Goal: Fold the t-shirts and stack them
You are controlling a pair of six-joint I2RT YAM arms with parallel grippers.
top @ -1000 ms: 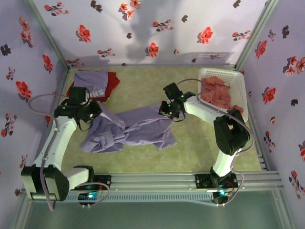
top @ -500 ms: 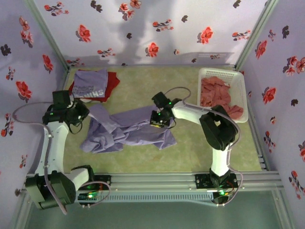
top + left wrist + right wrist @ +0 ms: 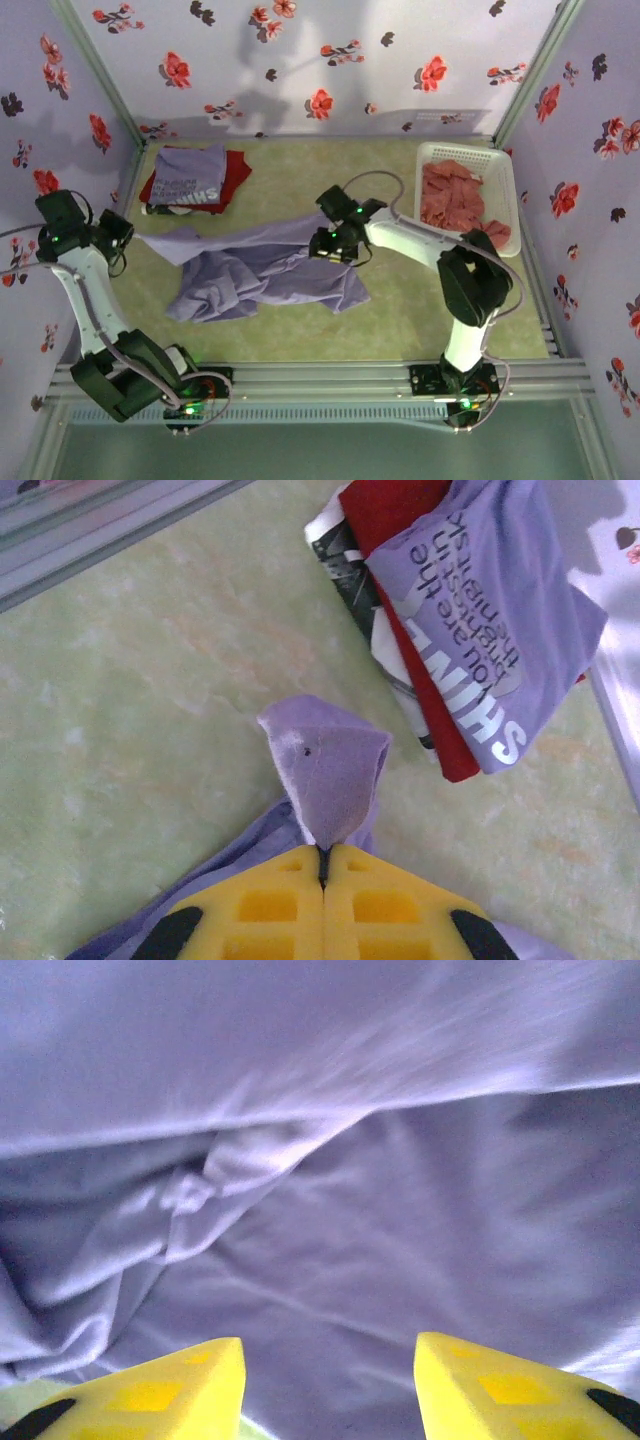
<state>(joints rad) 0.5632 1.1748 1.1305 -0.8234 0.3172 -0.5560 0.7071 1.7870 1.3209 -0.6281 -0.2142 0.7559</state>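
Lavender t-shirt [image 3: 265,270] sprawls crumpled mid-table, unfolded. Basket [image 3: 465,150] at right holds salmon-red shirts [image 3: 455,195] to fold; folded stack [image 3: 195,180] — 3 shirts showing — sits back left. Left gripper [image 3: 322,855] pinches its corner shut; right gripper [image 3: 328,1360] hovers over it, jaws parted, empty.

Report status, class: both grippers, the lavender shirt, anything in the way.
Left gripper shut on lavender t-shirt corner. Right gripper open, over same shirt, crumpled, unfolded. Nothing in the way; folded stack apart at back left.
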